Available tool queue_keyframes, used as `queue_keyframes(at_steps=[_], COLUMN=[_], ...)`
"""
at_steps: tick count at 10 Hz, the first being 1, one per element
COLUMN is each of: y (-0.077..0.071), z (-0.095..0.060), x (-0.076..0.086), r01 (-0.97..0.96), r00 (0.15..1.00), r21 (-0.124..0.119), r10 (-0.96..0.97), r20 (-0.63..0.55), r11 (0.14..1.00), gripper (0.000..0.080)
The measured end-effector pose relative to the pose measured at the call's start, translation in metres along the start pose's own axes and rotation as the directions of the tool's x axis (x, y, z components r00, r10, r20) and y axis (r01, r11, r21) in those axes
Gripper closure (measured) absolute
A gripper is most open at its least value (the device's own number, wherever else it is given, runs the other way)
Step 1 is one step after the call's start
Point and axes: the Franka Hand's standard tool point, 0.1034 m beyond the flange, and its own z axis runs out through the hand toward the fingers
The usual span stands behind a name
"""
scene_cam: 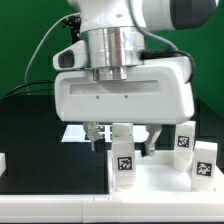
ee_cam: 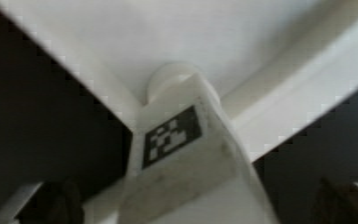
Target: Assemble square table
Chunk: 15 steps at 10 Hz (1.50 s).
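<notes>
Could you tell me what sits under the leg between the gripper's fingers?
The leg stands upright on the white square tabletop, between the open gripper's fingers. In the wrist view the slab's rim and ribs run beneath it. The joint itself is hidden by the leg.

We can see the gripper [scene_cam: 121,139] fingertips clearly in the exterior view, but the arm's white housing [scene_cam: 122,95] blocks most of the scene behind it. The square slab [scene_cam: 160,178] is cut off by that view's right edge. The legs' tags [scene_cam: 124,164] are plainly visible but too small to read. In the wrist view the leg [ee_cam: 179,150] is blurred, its upper end cropped; fingers [ee_cam: 350,203] barely enter frame.
</notes>
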Motion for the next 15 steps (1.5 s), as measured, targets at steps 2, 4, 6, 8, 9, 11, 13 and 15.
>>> queue_keyframes(at_steps=[2, 4, 6, 8, 9, 11, 13, 15], y=[-0.0029, -0.0025, 0.0006, 0.0013, 0.0012, -0.0011, 0.0029, 0.0016], z=[0.0018, 0.0020, 0.0025, 0.0027, 0.0029, 0.0028, 0.0030, 0.0041], x=[-0.0015, -0.0014, -0.0012, -0.0045, -0.0070, -0.0086, -0.0071, -0.0085], r01=[0.166, 0.119, -0.083, -0.459, -0.619, -0.883, -0.964, -0.965], r00=[0.986, 0.993, 0.997, 0.888, 0.785, 0.469, 0.264, 0.264], r21=[0.005, 0.003, -0.004, -0.025, -0.020, -0.004, 0.002, -0.001], r10=[-0.166, -0.119, 0.083, 0.458, 0.618, 0.883, 0.964, 0.964], r20=[0.007, 0.007, 0.006, -0.023, -0.031, 0.006, 0.041, 0.039], r11=[0.986, 0.993, 0.997, 0.888, 0.785, 0.469, 0.264, 0.264], gripper=[0.0151, 0.0288, 0.0470, 0.0511, 0.0511, 0.0511, 0.0511, 0.0511])
